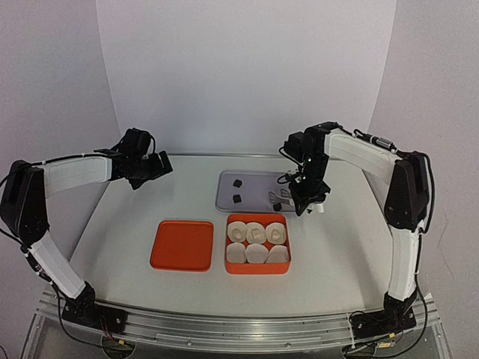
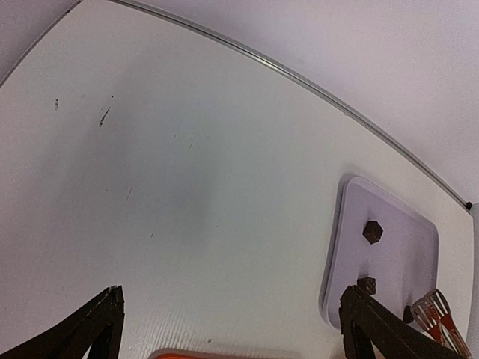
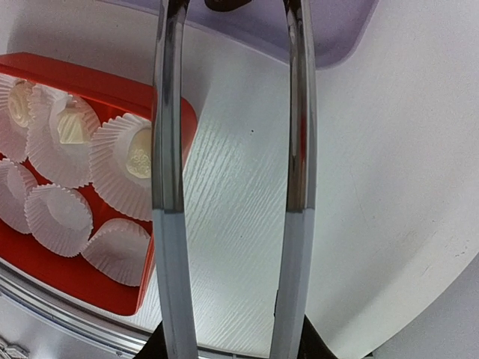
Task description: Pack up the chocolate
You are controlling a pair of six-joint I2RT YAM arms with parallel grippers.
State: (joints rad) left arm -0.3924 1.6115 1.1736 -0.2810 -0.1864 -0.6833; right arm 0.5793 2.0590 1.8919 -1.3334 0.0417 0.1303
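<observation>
Two dark chocolate lumps [image 1: 236,182] [image 1: 236,198] lie on the grey tray [image 1: 258,187], and a third [image 2: 409,314] lies by the red tips of the metal tongs [image 3: 168,149]. My right gripper [image 1: 303,198] is shut on the tongs, over the tray's right end. At the top edge of the right wrist view a dark lump [image 3: 224,4] shows between the tong arms; I cannot tell whether it is pinched. Three cream chocolates [image 3: 71,127] sit in paper cups in the orange box [image 1: 257,271]; three other cups [image 3: 60,217] hold nothing. My left gripper [image 1: 153,168] hangs open at the far left.
The orange lid [image 1: 182,244] lies flat to the left of the box. The table's straight back edge [image 2: 299,78] runs behind the tray. An aluminium rail [image 1: 239,325] runs along the near edge.
</observation>
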